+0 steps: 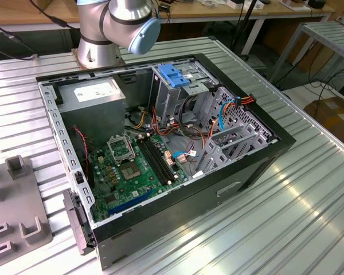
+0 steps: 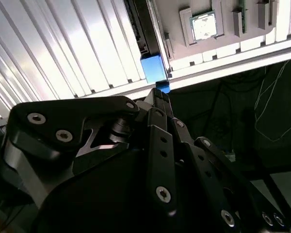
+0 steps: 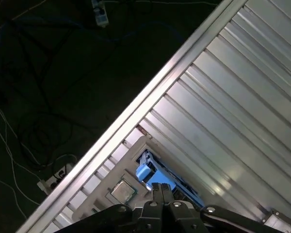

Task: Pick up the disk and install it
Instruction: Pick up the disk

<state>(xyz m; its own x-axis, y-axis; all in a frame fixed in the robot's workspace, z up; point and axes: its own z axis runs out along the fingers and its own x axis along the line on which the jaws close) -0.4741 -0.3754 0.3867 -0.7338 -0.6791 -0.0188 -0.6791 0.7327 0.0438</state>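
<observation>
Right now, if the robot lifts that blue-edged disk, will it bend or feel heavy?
Probably stiff: the disk looks like a flat slab in a hard blue frame, so it shouldn't flop. Likely heavy for its size, if its dark body is metal. It seems to stand edgeways in the grey holder, so a sideways push might tip it.

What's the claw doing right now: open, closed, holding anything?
Claw: closed, with its tips at the blue end of the disk; whether it actually grips the disk cannot be told.
</observation>
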